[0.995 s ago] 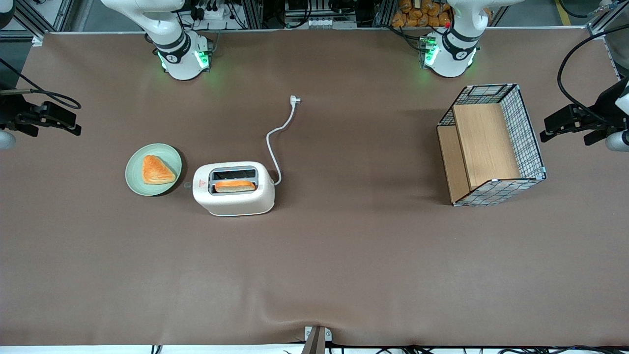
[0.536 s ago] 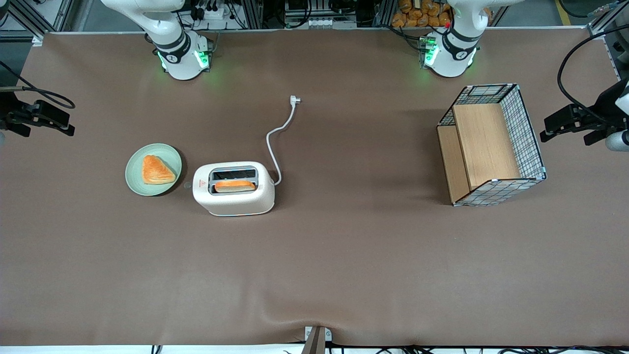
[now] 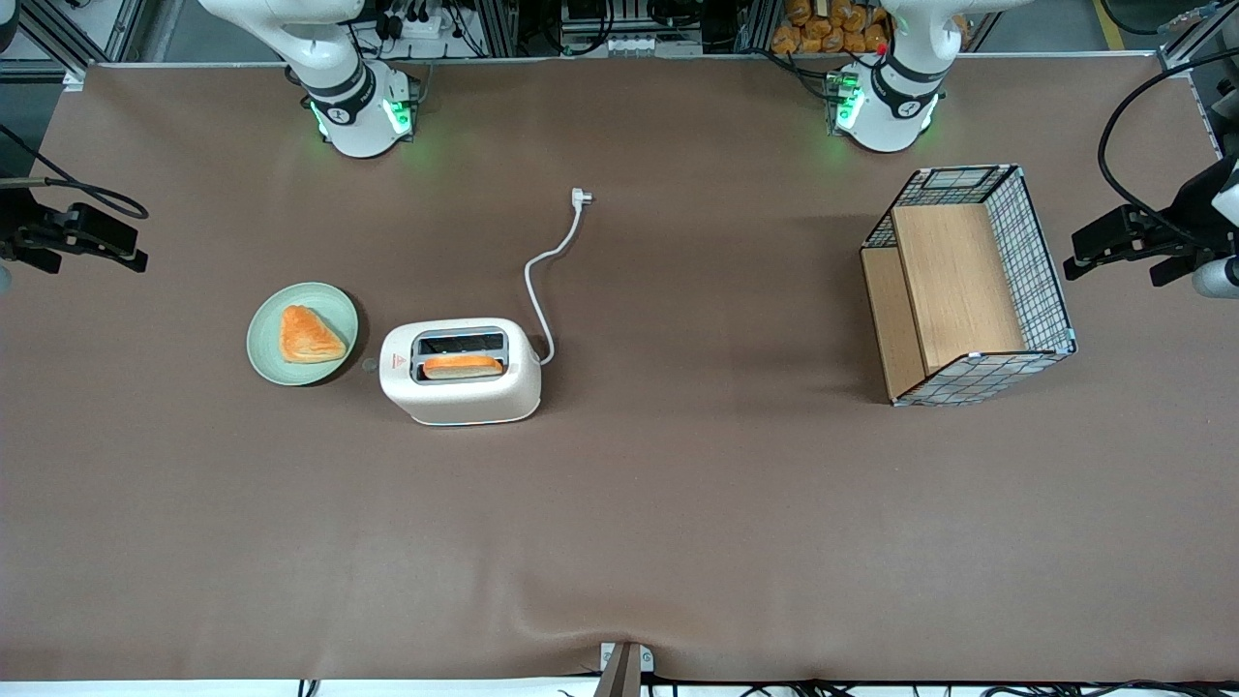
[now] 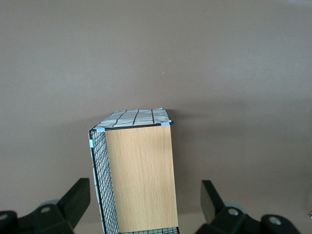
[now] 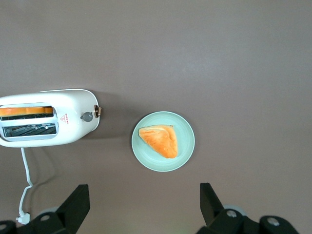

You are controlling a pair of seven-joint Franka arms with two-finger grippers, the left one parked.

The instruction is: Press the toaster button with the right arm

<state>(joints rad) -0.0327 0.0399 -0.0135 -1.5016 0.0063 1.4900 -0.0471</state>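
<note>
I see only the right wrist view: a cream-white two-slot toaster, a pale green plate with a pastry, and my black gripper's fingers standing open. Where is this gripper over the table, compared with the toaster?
Observer: In the front view, the black gripper hangs at the working arm's end of the brown table. It is far off sideways from the cream-white two-slot toaster.
Operator: What lies between them?
Observer: The pale green round plate. It sits beside the toaster's narrow end, where the small greyish round toaster button sticks out.
Operator: Is anything on the table that I do not see?
Observer: Yes, a black wire basket with wooden boards, toward the parked arm's end.
</note>
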